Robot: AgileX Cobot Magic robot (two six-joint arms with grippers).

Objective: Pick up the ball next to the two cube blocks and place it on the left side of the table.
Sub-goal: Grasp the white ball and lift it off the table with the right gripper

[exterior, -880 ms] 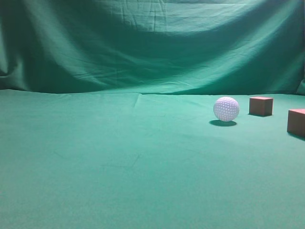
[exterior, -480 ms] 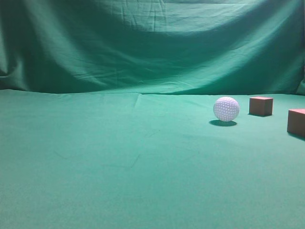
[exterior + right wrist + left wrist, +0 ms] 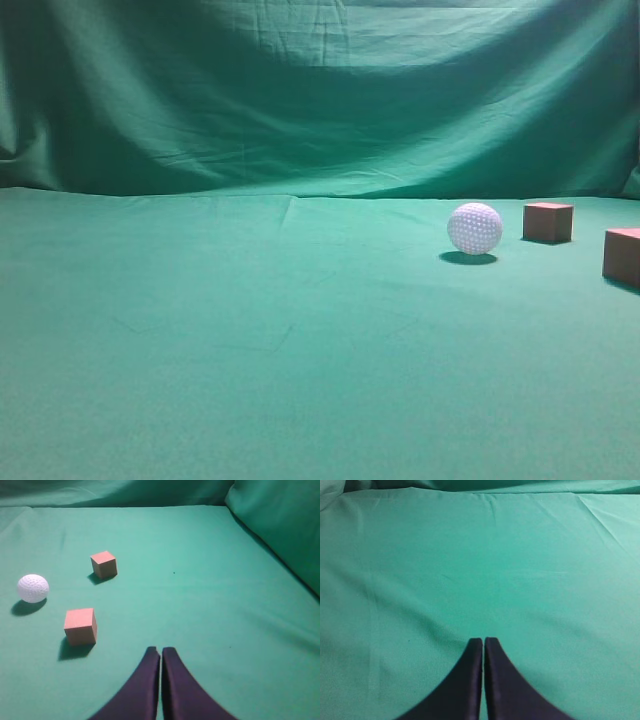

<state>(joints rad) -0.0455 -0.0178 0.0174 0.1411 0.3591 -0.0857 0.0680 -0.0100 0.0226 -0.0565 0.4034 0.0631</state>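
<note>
The white dimpled ball [image 3: 474,228] rests on the green table [image 3: 250,330] at the right, just left of the two reddish-brown cube blocks: one [image 3: 548,221] behind and one [image 3: 622,256] at the right edge. In the right wrist view the ball [image 3: 33,588] lies far left, with one cube [image 3: 104,564] further away and one [image 3: 80,626] nearer. My right gripper [image 3: 161,652] is shut and empty, right of the nearer cube. My left gripper [image 3: 483,641] is shut and empty over bare cloth. Neither gripper shows in the exterior view.
A wrinkled green cloth backdrop [image 3: 320,90] hangs behind the table. In the right wrist view it rises as a fold [image 3: 280,525] at the far right. Bare green cloth fills the left and middle of the table.
</note>
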